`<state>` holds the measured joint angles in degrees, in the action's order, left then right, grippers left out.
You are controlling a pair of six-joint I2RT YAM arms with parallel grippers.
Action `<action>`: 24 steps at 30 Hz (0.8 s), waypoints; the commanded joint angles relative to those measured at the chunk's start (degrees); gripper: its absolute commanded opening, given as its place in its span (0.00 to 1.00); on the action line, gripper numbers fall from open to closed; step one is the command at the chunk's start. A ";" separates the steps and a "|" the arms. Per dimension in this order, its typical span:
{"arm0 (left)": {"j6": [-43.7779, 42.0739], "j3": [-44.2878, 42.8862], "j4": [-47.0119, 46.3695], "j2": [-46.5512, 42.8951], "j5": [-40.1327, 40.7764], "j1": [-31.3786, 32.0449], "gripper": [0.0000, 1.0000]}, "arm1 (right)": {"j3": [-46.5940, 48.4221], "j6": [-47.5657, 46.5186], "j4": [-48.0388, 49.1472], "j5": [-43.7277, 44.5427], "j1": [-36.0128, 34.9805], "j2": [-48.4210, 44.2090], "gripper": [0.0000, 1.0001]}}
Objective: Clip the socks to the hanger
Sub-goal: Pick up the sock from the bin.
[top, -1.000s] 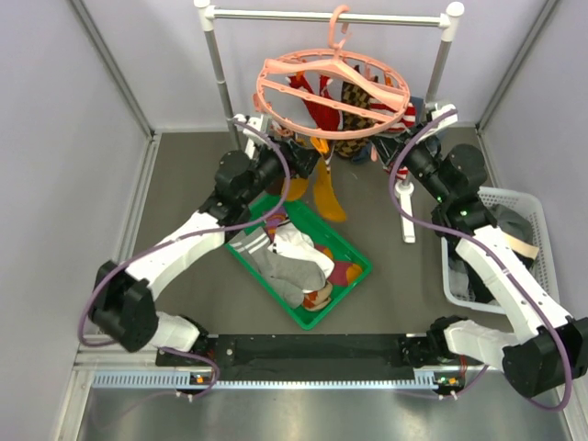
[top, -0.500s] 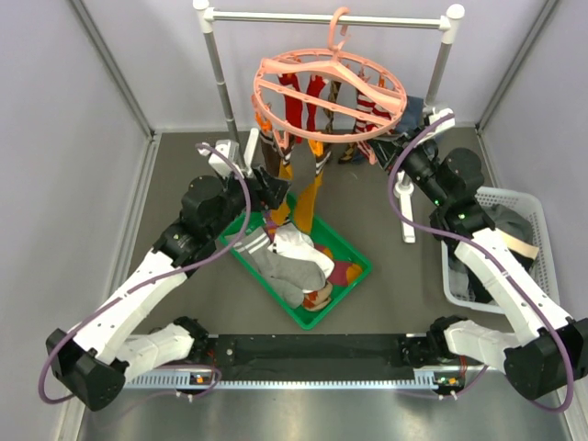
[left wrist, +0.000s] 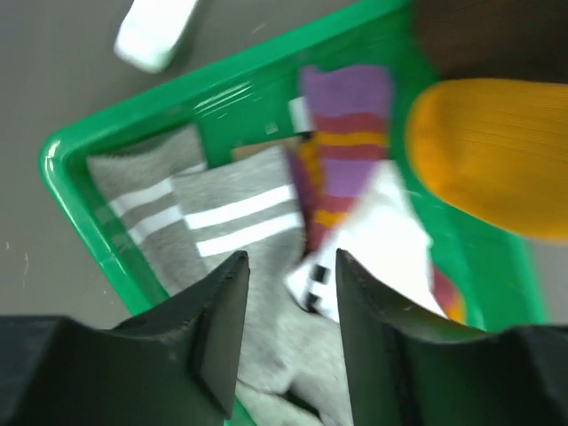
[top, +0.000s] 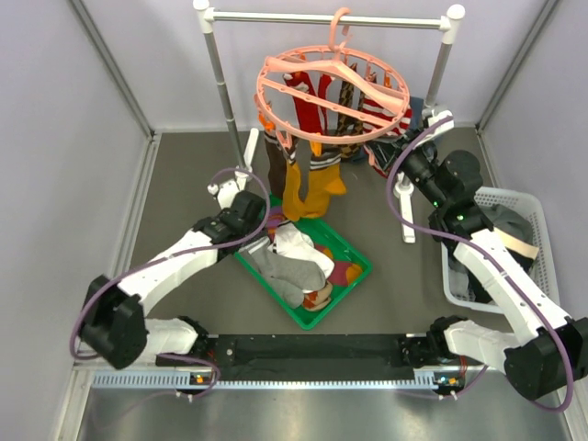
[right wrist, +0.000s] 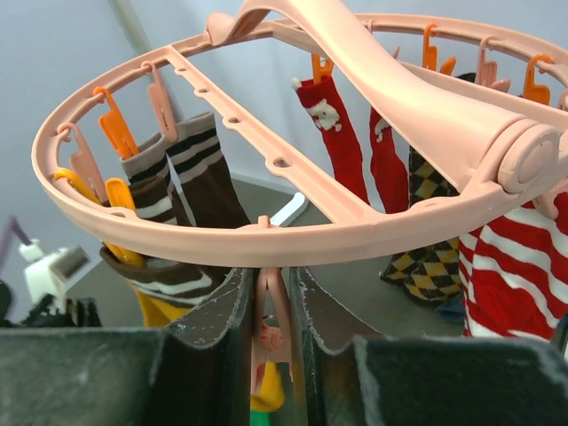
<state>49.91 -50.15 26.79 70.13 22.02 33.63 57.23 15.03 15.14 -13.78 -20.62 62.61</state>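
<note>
The salmon-pink hanger (top: 331,92) hangs from the rail with several socks clipped on: dark brown (top: 276,161), mustard (top: 322,188), red (top: 303,101) and red-and-white striped (top: 381,110). My right gripper (top: 397,147) is shut on a pink clip (right wrist: 271,311) under the hanger ring (right wrist: 355,240). My left gripper (top: 262,225) is open and empty just above the socks in the tray: a grey sock with white stripes (left wrist: 222,217), a white sock (left wrist: 382,231) and a purple striped one (left wrist: 346,115). A hanging mustard sock toe (left wrist: 488,151) is at the upper right of the left wrist view.
The green tray (top: 354,276) lies on the floor below the hanger. The silver rail (top: 322,16) stands on white-jointed posts, with a foot (top: 404,216) near my right arm. A white basket (top: 514,197) with garments is at the right.
My left arm has drawn back from the hanger and dropped to the tray's far corner. The hanging socks have swung. My right arm has stayed at the hanger's right edge.
</note>
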 commanded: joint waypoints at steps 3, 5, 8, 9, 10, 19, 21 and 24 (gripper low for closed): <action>8.88 -1.00 2.75 10.37 6.10 -0.05 0.40 | -1.33 -0.17 -0.28 0.77 -0.82 -1.00 0.08; 9.41 -0.74 1.78 13.36 7.24 -0.23 0.39 | -1.51 -0.43 -0.28 0.69 -0.74 -1.08 0.08; 9.59 0.23 -1.38 16.79 7.16 -0.67 0.38 | -1.60 -0.61 -0.28 0.77 -0.74 -0.91 0.08; 9.42 0.40 -2.08 17.67 6.98 -0.75 0.38 | -1.60 -0.61 -0.28 0.69 -0.74 -0.82 0.08; 9.33 0.32 -3.13 19.50 6.72 -0.76 0.37 | -1.68 -0.70 -0.20 0.77 -0.74 -0.82 0.08; 8.45 -1.26 -1.39 24.37 3.99 -0.67 0.06 | -1.95 -0.96 -0.37 0.95 -0.74 -1.00 0.08; 7.40 -2.66 1.42 21.65 4.60 -0.67 0.02 | -1.86 -1.05 -0.46 0.77 -0.74 -1.08 0.08; 6.08 -5.30 5.37 17.43 6.10 -0.58 0.03 | -1.69 -1.14 -0.55 0.86 -0.82 -1.00 0.08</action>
<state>57.80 -52.58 26.09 92.29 28.10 33.15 55.90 14.11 16.38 -13.54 -20.62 62.30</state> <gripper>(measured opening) 0.038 0.153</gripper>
